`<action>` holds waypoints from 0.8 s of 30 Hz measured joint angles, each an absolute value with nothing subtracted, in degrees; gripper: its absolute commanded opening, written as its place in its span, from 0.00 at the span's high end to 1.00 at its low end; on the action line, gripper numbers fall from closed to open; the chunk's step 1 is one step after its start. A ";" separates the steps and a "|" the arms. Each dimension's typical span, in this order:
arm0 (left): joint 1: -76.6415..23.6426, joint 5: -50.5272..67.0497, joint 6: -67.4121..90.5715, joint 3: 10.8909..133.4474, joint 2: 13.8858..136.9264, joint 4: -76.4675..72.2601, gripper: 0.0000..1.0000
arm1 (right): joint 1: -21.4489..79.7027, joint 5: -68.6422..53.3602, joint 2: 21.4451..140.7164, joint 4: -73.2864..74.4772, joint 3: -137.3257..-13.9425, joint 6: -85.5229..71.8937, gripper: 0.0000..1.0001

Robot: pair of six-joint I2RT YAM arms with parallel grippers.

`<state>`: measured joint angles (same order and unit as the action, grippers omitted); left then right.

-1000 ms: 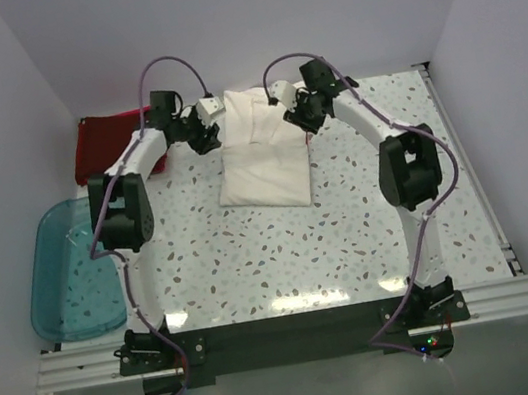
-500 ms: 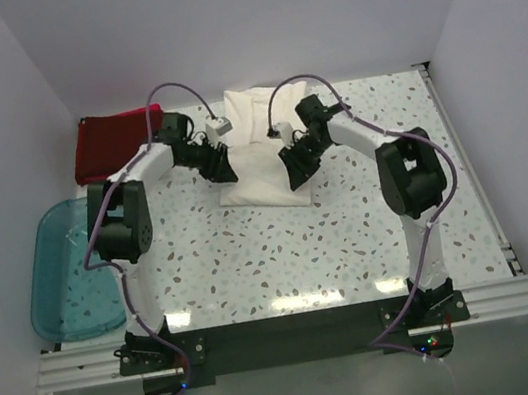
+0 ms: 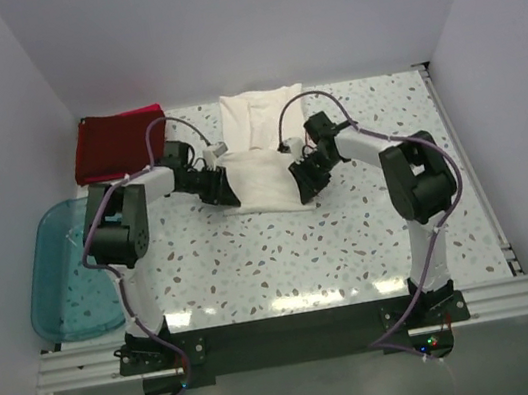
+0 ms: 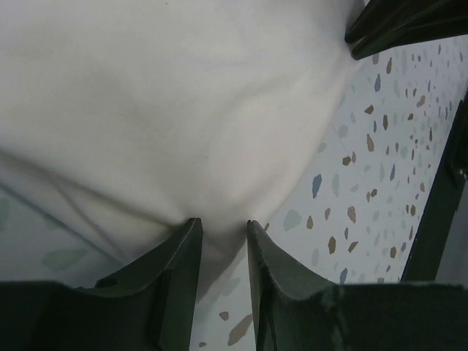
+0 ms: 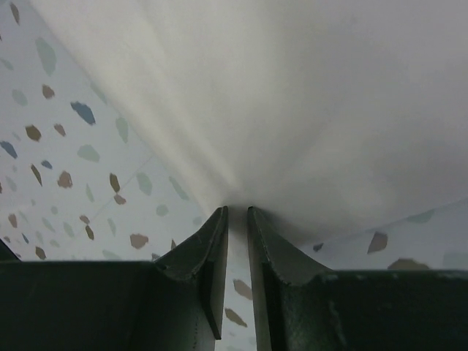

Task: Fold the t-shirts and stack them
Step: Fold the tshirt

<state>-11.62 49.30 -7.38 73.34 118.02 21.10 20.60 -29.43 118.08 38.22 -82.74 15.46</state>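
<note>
The cream-white t-shirt (image 3: 262, 172) lies partly folded at the table's back middle, with a narrower part (image 3: 262, 115) behind it. No print shows. My left gripper (image 3: 226, 192) pinches the near left corner of the top layer, low over the table. In the left wrist view the cloth (image 4: 183, 110) draws into the jaws of that gripper (image 4: 224, 223). My right gripper (image 3: 304, 183) is shut on the near right corner. The cloth (image 5: 307, 95) puckers at that gripper (image 5: 237, 210). A dark red shirt (image 3: 118, 144) lies folded at the back left, with a pink edge (image 3: 144, 109) showing beyond it.
A translucent teal tub (image 3: 69, 273) hangs off the table's left edge. The speckled tabletop (image 3: 284, 255) lies bare in front of the shirt. Walls close in the back and both sides.
Both grippers have come from the shirt's far end toward the near side. The shirt still looks about as long as before.
</note>
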 measured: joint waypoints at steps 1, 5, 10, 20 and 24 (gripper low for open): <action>-11.84 49.63 -6.74 71.61 117.05 20.60 0.63 | 20.56 -28.91 116.55 38.15 -80.79 16.36 0.78; -12.95 51.37 -5.06 65.71 113.36 19.86 0.60 | 20.45 -26.83 111.59 40.58 -75.26 20.73 0.70; -13.56 50.83 -8.58 62.33 107.66 22.37 0.49 | 20.23 -26.76 105.12 45.30 -73.21 26.89 0.50; -14.87 43.57 -35.05 55.33 89.82 17.96 0.39 | 24.71 -24.34 92.31 39.86 -65.43 41.78 0.47; -17.04 40.21 -44.80 48.56 87.81 14.24 0.39 | 29.52 -21.43 92.79 36.27 -61.41 45.17 0.46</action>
